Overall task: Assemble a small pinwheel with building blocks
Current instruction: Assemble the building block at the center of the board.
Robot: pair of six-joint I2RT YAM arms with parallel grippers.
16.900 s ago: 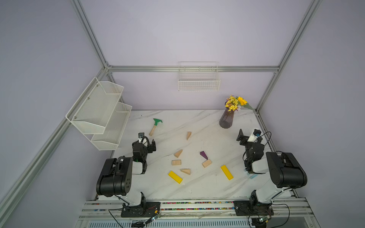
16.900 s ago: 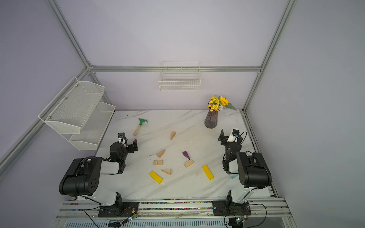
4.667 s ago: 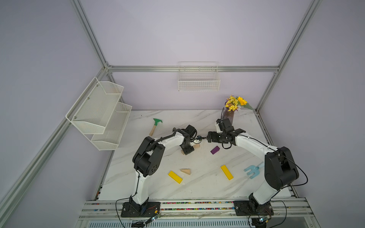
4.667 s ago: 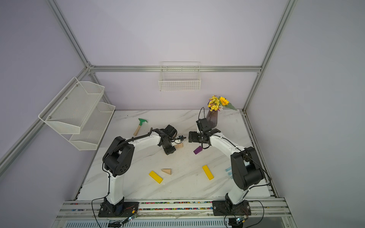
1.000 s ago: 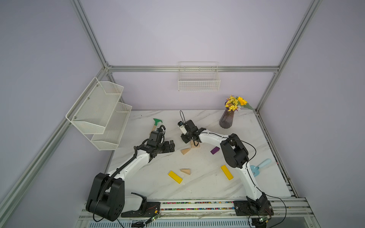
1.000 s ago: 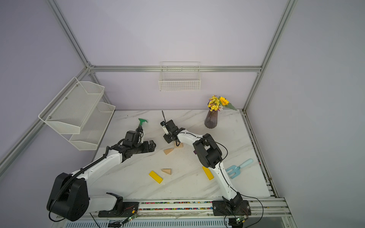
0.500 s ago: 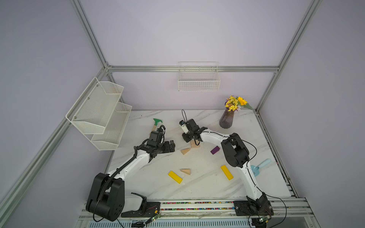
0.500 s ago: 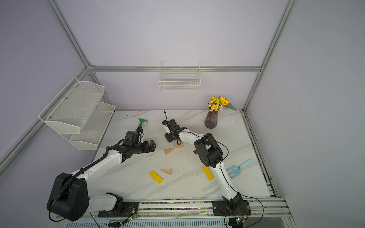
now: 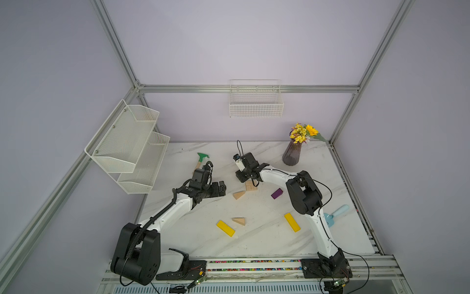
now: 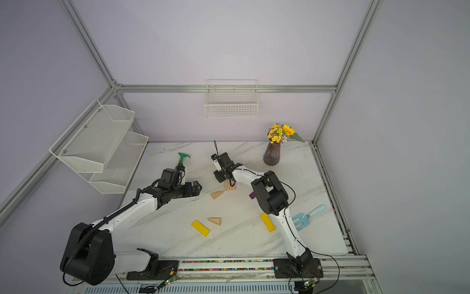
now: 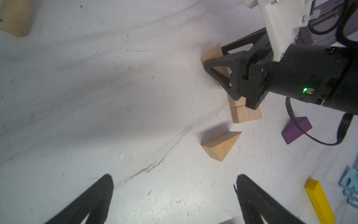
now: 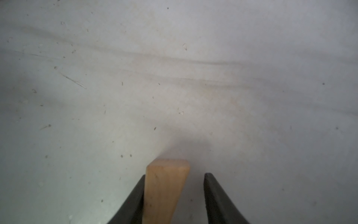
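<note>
Right wrist: tan wedge point(image 12: 166, 186) between parted fingers point(image 12: 219, 203).

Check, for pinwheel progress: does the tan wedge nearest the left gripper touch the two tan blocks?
Apart. The left wrist view shows bare table between the tan wedge and the tan blocks.

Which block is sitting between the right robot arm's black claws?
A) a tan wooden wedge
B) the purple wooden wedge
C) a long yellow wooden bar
A: the right wrist view shows a tan wooden wedge between the open jaws of the right gripper.
</note>
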